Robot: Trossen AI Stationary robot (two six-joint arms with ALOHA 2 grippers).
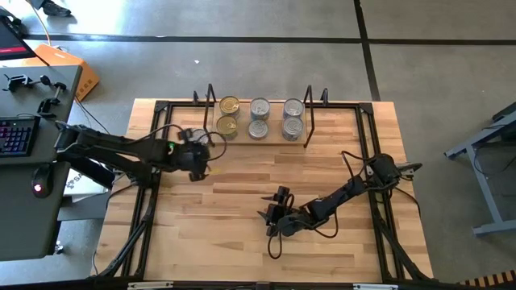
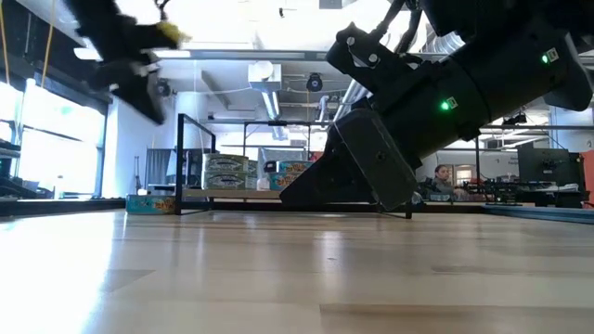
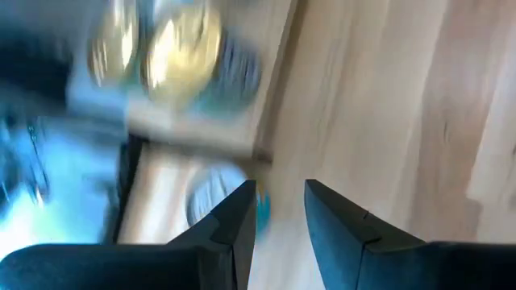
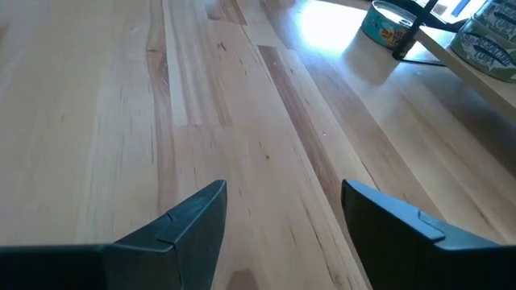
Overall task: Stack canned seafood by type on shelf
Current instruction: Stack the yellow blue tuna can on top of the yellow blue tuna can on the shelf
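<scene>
The shelf (image 1: 258, 138) stands at the table's far edge and bears two gold-lidded tins (image 1: 229, 114) at its left and several silver-lidded tins (image 1: 276, 118) to their right, in low stacks in the low view (image 2: 227, 173). One more silver-lidded tin (image 1: 197, 136) sits on the table just outside the shelf's left upright, and the left wrist view shows it (image 3: 211, 196) beyond the fingers. My left gripper (image 1: 203, 158) (image 3: 280, 201) hovers above the table near this tin, open by a narrow gap and holding nothing. My right gripper (image 1: 272, 209) (image 4: 282, 201) is open, low over bare wood at mid-table.
Black frame rails (image 1: 158, 185) run along the tabletop's left and right sides. The shelf's black wire uprights (image 1: 307, 121) stand at both its ends. A cable (image 1: 278, 242) trails from the right arm across the wood. Bare wood (image 1: 234, 185) lies between the two grippers.
</scene>
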